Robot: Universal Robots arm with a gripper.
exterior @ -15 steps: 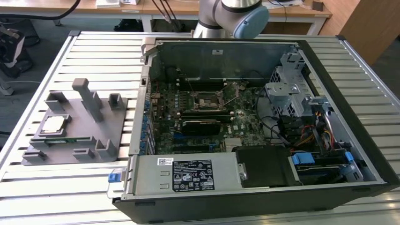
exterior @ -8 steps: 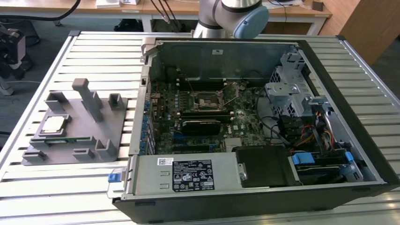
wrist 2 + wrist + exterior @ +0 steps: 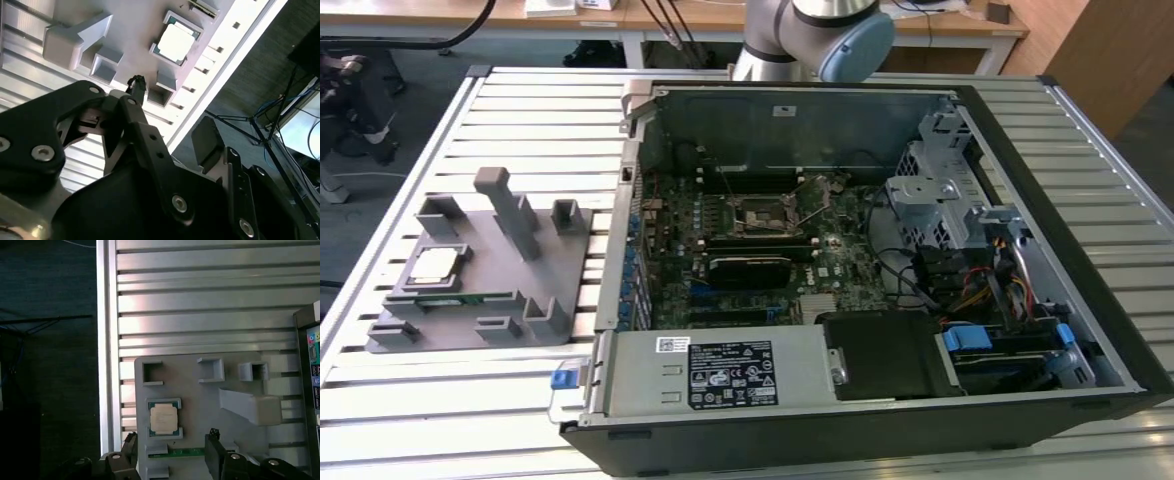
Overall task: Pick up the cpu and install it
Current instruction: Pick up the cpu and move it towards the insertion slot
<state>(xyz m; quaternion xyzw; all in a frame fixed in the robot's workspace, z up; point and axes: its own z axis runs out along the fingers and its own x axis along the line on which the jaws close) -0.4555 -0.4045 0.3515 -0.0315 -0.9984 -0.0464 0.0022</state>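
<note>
The gripper [image 3: 172, 436] is seen spread open in both wrist views, its black fingers [image 3: 215, 442] set well apart with nothing clasped between them. That width is judged to suit straddling the chip. Just beyond the fingertips, untouched, the cpu [image 3: 164, 418] is laid flat, metal top upward, in a shallow square recess of the grey fixture plate [image 3: 200, 405]. The raised corners are presumably meant to keep it squared for a clean grasp. A green memory stick [image 3: 185, 452] is held in a slot of the same plate, near the cpu. Farther off, the plate is set at the exterior view's left on the slatted table [image 3: 520, 110], just beside the opened computer case [image 3: 854, 130]. The socket [image 3: 765, 212] at the frame's centre appears unfilled. At upper middle the arm [image 3: 807, 40] is mounted behind the case.
</note>
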